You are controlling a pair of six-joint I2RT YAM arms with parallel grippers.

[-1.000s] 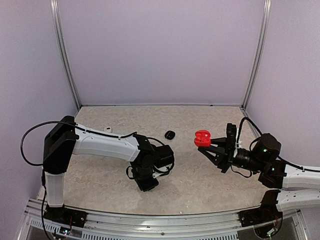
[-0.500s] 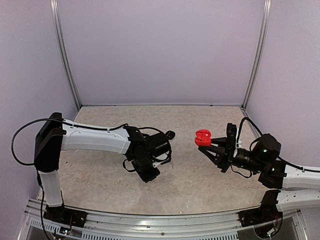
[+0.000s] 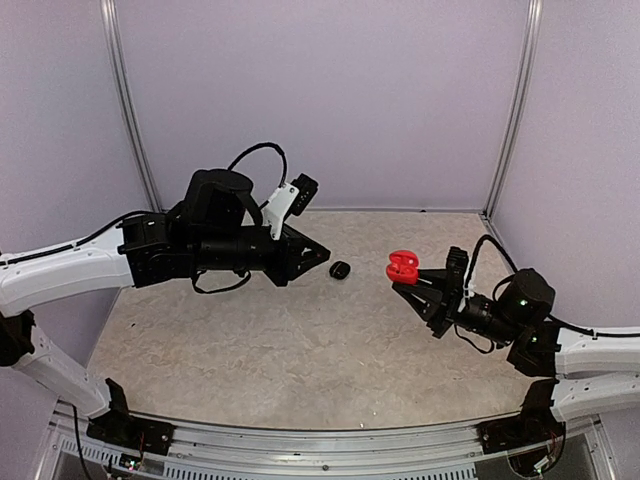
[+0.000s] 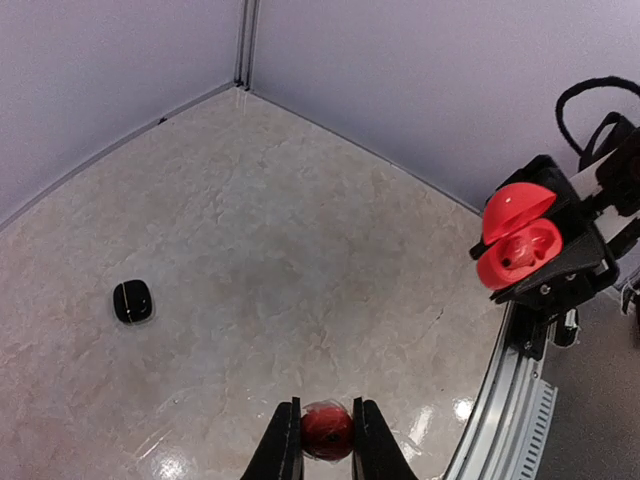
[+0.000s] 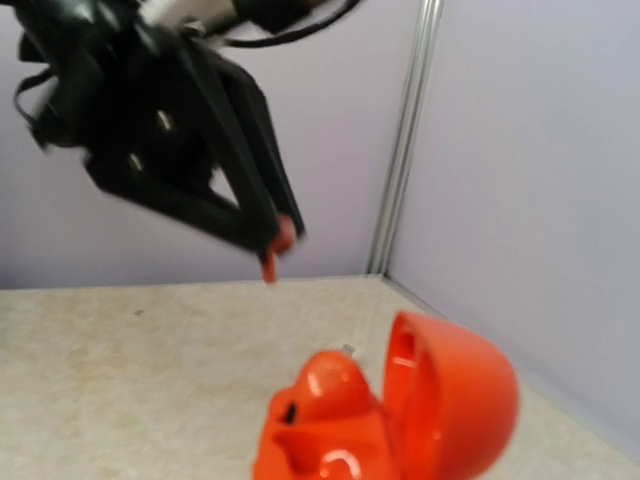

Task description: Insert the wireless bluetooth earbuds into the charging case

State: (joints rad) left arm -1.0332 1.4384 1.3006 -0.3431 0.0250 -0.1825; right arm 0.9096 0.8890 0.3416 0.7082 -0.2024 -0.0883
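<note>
Your left gripper pinches the red earbud, held above the table left of centre. Your right gripper is clamped on the open red charging case at right. A small black case lies on the table between them.

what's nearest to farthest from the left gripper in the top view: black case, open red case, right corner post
1. black case, on the table beside the left gripper
2. open red case, held farther right
3. right corner post, back right
</note>
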